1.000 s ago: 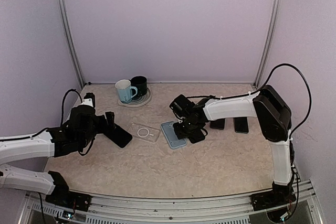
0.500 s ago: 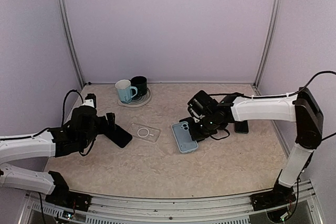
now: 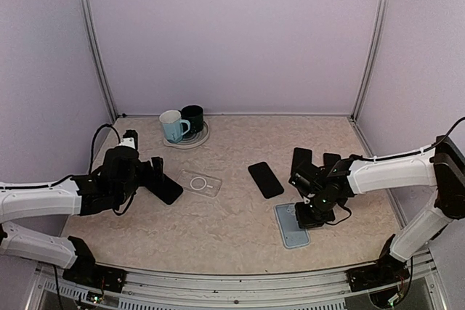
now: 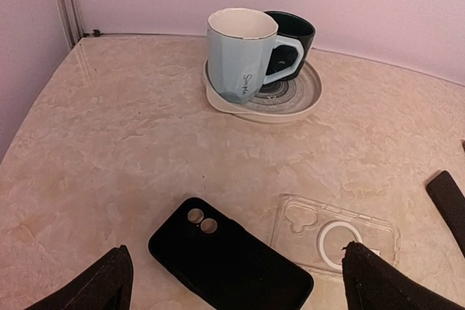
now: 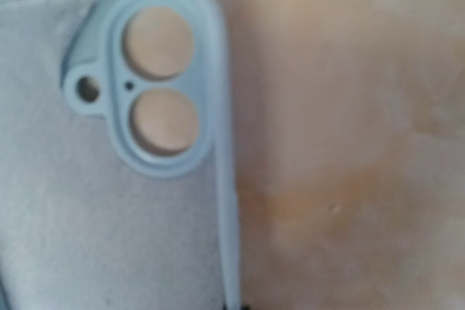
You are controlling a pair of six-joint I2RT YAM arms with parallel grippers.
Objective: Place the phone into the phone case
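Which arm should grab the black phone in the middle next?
Right. The right tool is at the blue case, and the black phone lies close beside it. The left tool is farther off, by the black case.

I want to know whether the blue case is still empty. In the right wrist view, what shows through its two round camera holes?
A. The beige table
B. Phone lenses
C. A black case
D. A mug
A: in the right wrist view, both holes in the blue case show the same beige marbled surface as the table beside it, so no phone sits in it.
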